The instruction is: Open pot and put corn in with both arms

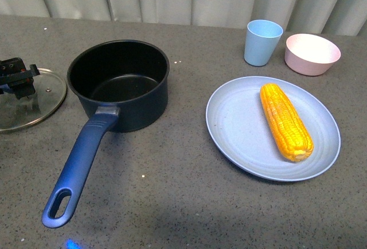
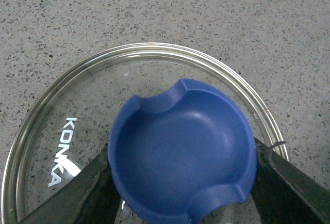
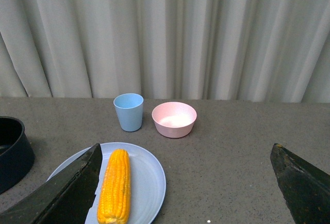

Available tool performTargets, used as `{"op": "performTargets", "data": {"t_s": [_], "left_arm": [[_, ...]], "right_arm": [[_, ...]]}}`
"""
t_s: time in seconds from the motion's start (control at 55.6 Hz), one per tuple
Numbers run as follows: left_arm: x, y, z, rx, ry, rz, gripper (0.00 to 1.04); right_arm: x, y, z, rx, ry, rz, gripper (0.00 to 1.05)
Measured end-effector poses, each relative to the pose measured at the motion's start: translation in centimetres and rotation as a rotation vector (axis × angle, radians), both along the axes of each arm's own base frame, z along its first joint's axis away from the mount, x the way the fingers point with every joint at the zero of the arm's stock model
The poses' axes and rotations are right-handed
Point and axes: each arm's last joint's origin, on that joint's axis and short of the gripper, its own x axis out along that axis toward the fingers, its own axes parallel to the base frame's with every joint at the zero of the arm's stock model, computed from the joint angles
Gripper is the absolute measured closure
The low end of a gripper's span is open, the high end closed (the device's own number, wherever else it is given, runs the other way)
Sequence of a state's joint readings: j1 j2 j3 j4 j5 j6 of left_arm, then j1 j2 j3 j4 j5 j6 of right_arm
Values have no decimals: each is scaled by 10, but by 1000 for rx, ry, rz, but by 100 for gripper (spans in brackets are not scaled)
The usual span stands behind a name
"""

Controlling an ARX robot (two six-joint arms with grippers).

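The pot (image 1: 137,114) stands uncovered on the grey table (image 1: 183,203), left of centre, its black inside empty and its long handle (image 1: 80,163) pointing toward the robot. Just to its left, at the edge of the front view, is the glass lid (image 1: 23,111), which seems to lie flat on the table, though the view there is too cropped to be sure. The left hand (image 1: 17,78) is over it, and the left wrist view shows its two black fingers (image 2: 77,193) on either side of the lid's blue knob (image 2: 180,152), opening. The corn (image 1: 285,121) lies on a pale blue plate (image 1: 235,128) to the right, well apart from the pot. Behind the plate stand a blue cup (image 1: 262,42) and a pink bowl (image 1: 312,54). The right hand (image 3: 185,182) hangs above the table near the plate, its fingers spread wide and holding nothing.
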State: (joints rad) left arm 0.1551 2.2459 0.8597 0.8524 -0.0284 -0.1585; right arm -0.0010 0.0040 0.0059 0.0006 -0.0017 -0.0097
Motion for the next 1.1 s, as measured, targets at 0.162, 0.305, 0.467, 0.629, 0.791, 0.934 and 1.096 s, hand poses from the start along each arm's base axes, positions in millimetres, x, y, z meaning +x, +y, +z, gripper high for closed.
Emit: {"op": "performTargets", "data": {"t_s": [0.162, 0.305, 0.467, 0.629, 0.791, 0.934, 1.096], "left_arm": [[-6, -1, 13, -8, -15, 12, 6], [-24, -7, 54, 9, -107, 27, 7], [-58, -13, 86, 19, -183, 46, 7], [-82, -19, 97, 17, -203, 57, 7], [-89, -21, 103, 22, -222, 46, 7], [-110, -29, 100, 104, -448, -188, 31], [-133, -37, 113, 161, -514, -210, 57]], "right_arm": [[0, 0, 0, 0, 0, 0, 9], [0, 0, 0, 0, 0, 0, 9], [0, 0, 0, 0, 0, 0, 9], [0, 0, 0, 0, 0, 0, 9], [0, 0, 0, 0, 0, 0, 9], [0, 0, 0, 0, 0, 0, 9], [0, 0, 0, 0, 0, 0, 9]]}}
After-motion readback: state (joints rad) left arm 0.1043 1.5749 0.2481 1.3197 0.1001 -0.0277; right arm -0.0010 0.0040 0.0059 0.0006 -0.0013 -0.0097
